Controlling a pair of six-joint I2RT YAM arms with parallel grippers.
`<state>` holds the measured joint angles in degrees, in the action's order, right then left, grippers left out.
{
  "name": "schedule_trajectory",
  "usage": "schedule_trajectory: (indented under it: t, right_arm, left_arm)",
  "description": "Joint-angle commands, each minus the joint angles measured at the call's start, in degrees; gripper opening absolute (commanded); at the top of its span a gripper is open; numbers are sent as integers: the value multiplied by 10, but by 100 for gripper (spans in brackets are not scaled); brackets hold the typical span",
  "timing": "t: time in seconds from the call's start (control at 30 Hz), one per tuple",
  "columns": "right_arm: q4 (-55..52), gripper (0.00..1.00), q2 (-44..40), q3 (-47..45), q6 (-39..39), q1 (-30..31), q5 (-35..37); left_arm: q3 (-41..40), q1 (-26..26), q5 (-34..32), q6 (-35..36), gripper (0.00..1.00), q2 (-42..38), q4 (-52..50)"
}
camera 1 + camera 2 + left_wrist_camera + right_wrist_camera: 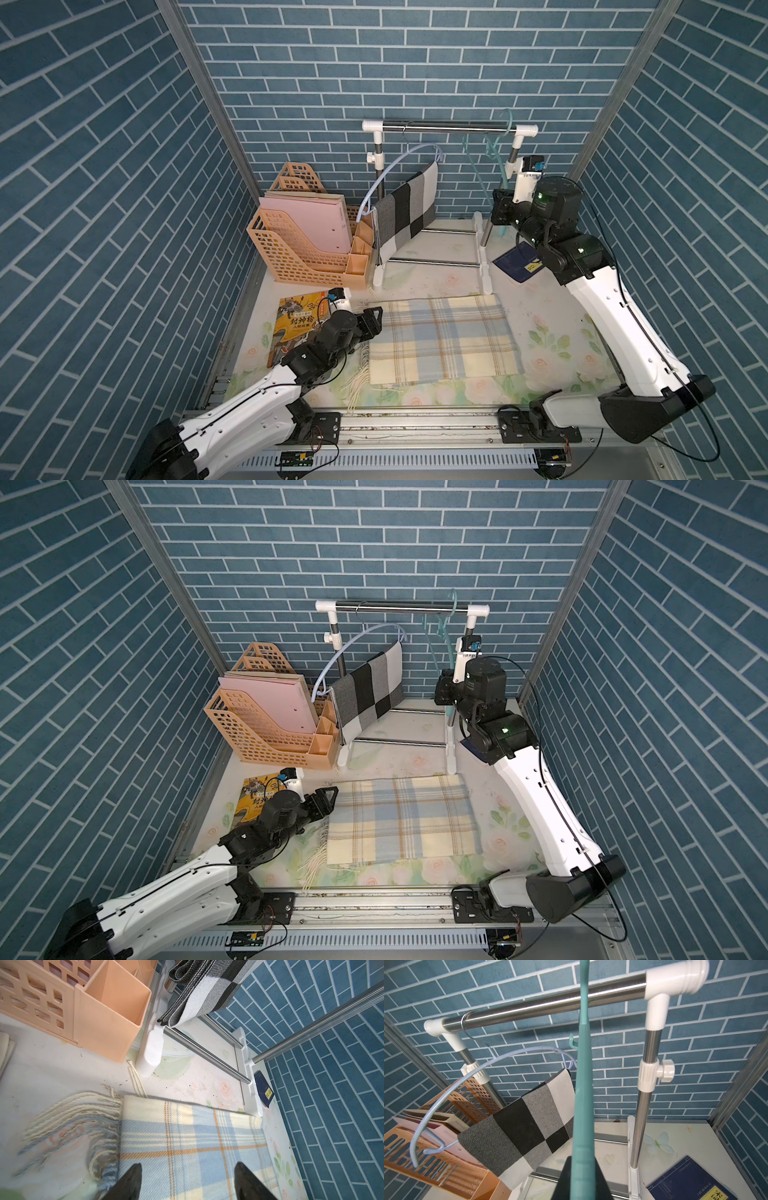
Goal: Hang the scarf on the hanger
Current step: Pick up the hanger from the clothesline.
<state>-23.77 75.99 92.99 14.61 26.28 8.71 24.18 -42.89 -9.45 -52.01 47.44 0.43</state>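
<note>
A cream, light-blue and orange plaid scarf [444,338] [403,820] [187,1142] lies folded flat on the table, its fringe toward the left arm. My left gripper [374,320] [328,798] [188,1165] stands open at the scarf's fringed end, with both fingertips over the cloth and nothing between them. A teal plastic hanger [492,149] [440,625] [583,1084] hangs by its hook from the rack's steel rail [449,129] [550,1005] near the right post. My right gripper [500,208] [444,685] [582,1159] is shut on the hanger's lower part.
A black, grey and white checked scarf [409,205] hangs on a pale blue hanger [390,170] at the rack's left. An orange file organizer [299,245] stands at the back left. A yellow book [297,328] lies beside the left arm, a navy book [517,262] under the right arm.
</note>
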Motion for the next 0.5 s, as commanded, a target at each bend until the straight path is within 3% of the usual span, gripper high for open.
schedule_trajectory:
  t: [0.0,0.47]
  right_arm:
    - [11,0,-60,-39,-14,-1,-23]
    - [-39,0,-325,-343,30,12,-81]
  left_arm:
    - [24,-2,-13,7,74,-9,-17]
    - [111,-4,4,-9,73,-1,-23]
